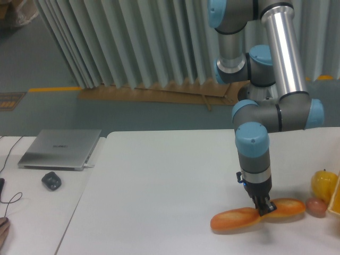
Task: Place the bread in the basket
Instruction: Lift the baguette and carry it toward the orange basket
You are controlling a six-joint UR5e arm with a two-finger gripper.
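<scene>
Baguette (240, 220) lies flat on the white counter (159, 186), front right, long axis running left-right with the right end a bit farther back. Our gripper (265, 208) is down at about mid-length, pointing straight down, dark fingers right at the crust. Jaws look narrow and set across the loaf, most likely pinching it, but at this resolution we can't confirm a firm clamp versus just contact, so call it undetermined. Loaf reads as sitting on the counter or barely off it; no clear gap under it. Just past the right end of the baguette sits a small pinkish-brown fruit (316, 207), near but apparently not touching, and behind that a round yellow fruit (323, 183). A yellow edge (336, 199) at the far right of the frame is probably the basket, mostly out of view, so we can't judge its rim height or how much room is inside. Off to the left, well apart: closed laptop (61, 149) and a dark mouse (51, 180). Our read: we're at the grasp step, lift not yet done. Next move needs a verified grip, then a straight vertical lift high enough that both ends clear the two fruits before we carry right. Grip is near centre, which should keep the loaf level. Risk: the long loaf may pivot in the jaws and clip the pinkish fruit, and it may need angling to fit the basket.
</scene>
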